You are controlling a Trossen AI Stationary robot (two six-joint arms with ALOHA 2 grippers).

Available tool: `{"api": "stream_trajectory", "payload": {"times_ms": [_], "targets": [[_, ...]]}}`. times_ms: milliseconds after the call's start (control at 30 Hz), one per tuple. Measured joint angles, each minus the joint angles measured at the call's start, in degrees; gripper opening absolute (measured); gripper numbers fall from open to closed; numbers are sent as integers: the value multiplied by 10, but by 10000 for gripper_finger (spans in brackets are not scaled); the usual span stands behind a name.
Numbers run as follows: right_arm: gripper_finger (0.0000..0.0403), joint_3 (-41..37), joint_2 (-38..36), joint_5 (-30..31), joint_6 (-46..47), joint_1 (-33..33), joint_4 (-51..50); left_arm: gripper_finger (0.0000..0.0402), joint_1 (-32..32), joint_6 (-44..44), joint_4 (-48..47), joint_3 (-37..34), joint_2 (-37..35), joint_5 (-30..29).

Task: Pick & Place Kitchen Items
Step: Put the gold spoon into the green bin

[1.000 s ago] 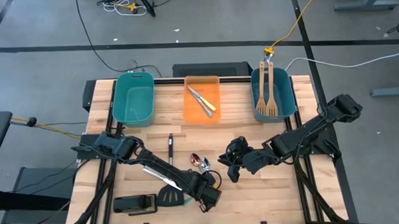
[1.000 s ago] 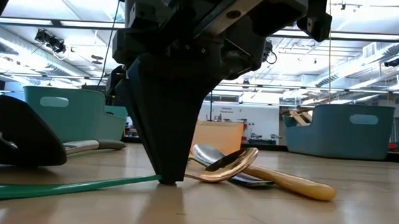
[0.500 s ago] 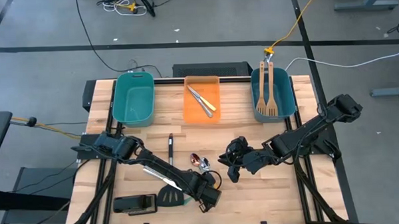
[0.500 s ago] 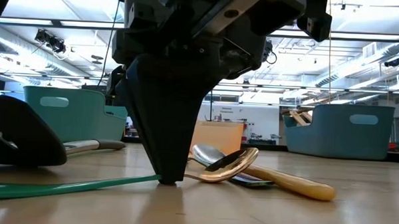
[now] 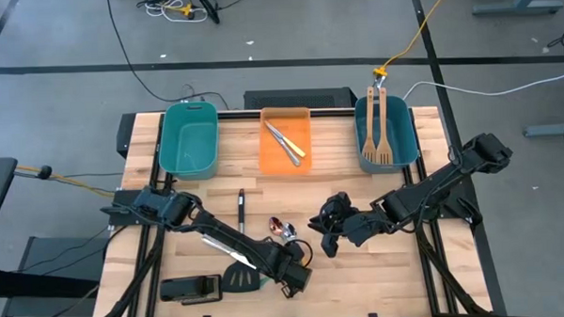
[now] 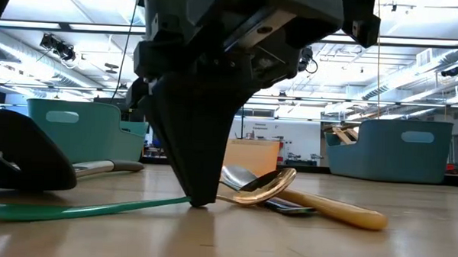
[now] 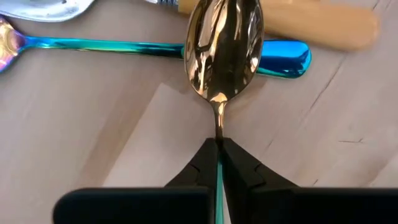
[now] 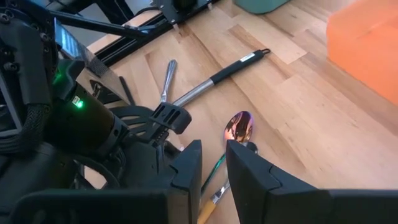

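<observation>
My left gripper [image 5: 291,259] stands near the table's front middle, shut on a spoon with a gold bowl [image 7: 224,43] and a thin green handle [image 6: 89,208]. Its bowl lies against a small heap of utensils: an iridescent blue-handled spoon [image 7: 155,50], a silver spoon [image 6: 239,177] and a wood-handled utensil [image 6: 341,212]. My right gripper [image 8: 213,163] hovers just right of the heap [image 5: 284,228], its fingers slightly apart and empty. My left gripper pinches the spoon's thin neck [image 7: 219,138] between its two fingertips, just behind the gold bowl. The fingers come from above, pointing down [image 6: 200,198]. The bowl rests on the blue spoon's handle, and the green handle runs out low over the table.
A black spatula with a steel handle [image 5: 231,256], a black-handled utensil [image 5: 241,203] and a black block [image 5: 188,291] lie front left. At the back stand a teal bin [image 5: 189,138], an orange bin [image 5: 286,139] with cutlery and a teal bin [image 5: 386,128] with wooden spatulas.
My left gripper has tipped slightly and shifted a little in the low view. The spoon's green handle has swung with it: its free end now shows in the low view and sits higher than before. The gold bowl stays at the heap.
</observation>
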Motion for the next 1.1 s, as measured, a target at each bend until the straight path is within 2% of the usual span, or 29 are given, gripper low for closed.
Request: {"api": "stream_trajectory", "payload": {"times_ms": [800, 1100], "targets": [[84, 0, 0, 4, -4, 0, 0, 10, -7, 3, 6, 2, -9, 14], [84, 0, 0, 19, -13, 0, -2, 10, -15, 11, 1, 3, -64, -38]]}}
